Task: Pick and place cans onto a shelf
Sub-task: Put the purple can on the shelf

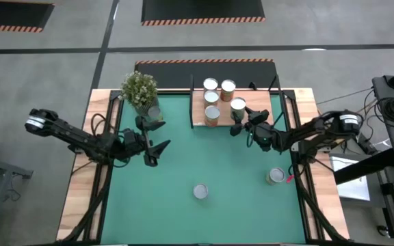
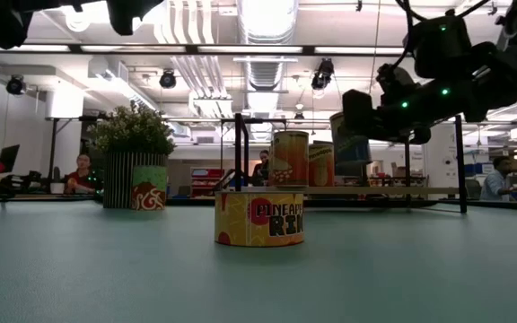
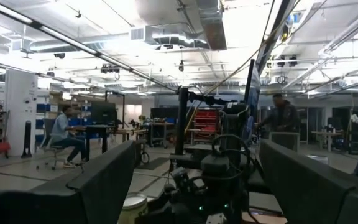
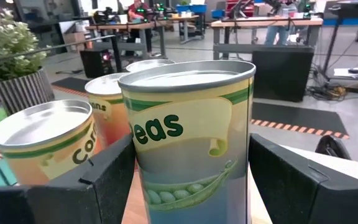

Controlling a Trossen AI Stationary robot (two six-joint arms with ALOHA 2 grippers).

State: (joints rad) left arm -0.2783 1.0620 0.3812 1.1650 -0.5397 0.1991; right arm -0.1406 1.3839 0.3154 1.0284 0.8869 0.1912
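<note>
The light-wood shelf [image 1: 252, 102] lies at the mat's far side, with several cans [image 1: 211, 97] standing on it. My right gripper [image 1: 240, 121] is over the shelf's near edge, shut on a peas can [image 4: 188, 130], whose top shows in the high view [image 1: 238, 104]. My left gripper [image 1: 157, 145] hovers open and empty over the mat's left part. A pineapple can [image 2: 258, 218] stands upright on the mat near the front [image 1: 200, 191]. Another can [image 1: 275, 176] lies at the mat's right edge. My right gripper pinches the peas can's two opposite sides [image 4: 143, 186], low on its wall, between its two fingers [image 4: 98, 186]. The fingers come level from the table's near right. The can stays upright. In the low view its top [image 2: 348, 117] stands higher than the neighbouring cans' tops.
A potted green plant [image 1: 139, 89] stands at the mat's far left, with a grey-topped can [image 1: 154, 113] beside it. The green mat [image 1: 183, 171] has free room in its middle. People sit and stand in the room beyond the table.
</note>
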